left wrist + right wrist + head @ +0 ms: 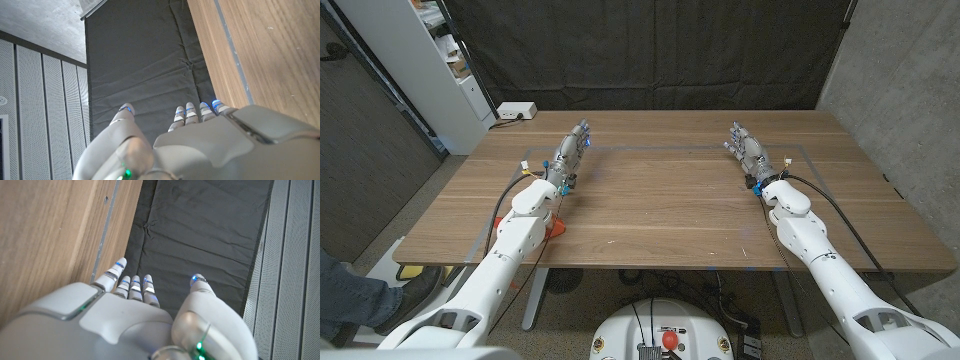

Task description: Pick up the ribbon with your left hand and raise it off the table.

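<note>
Wooden bench, brown, with thin blue tape lines marked near its far edge. Ribbon: a small orange-red piece lay on the bench toward the near left, beneath the raised left forearm and largely hidden by it. Its length, width and any fold or knot could not be made out.

Left hand sat toward the far left of the bench, well apart from the ribbon, fingers straight and pointing at the black curtain, nothing held. The left wrist view confirmed the hand empty, fingers extended side by side and thumb apart, beside the bench edge.

Right hand sat toward the far right, fingers likewise extended, nothing held; the right wrist view showed the same hand.

A white power strip lay on the bench at its far left corner. A person's trouser leg and shoe showed on the floor at near left.
</note>
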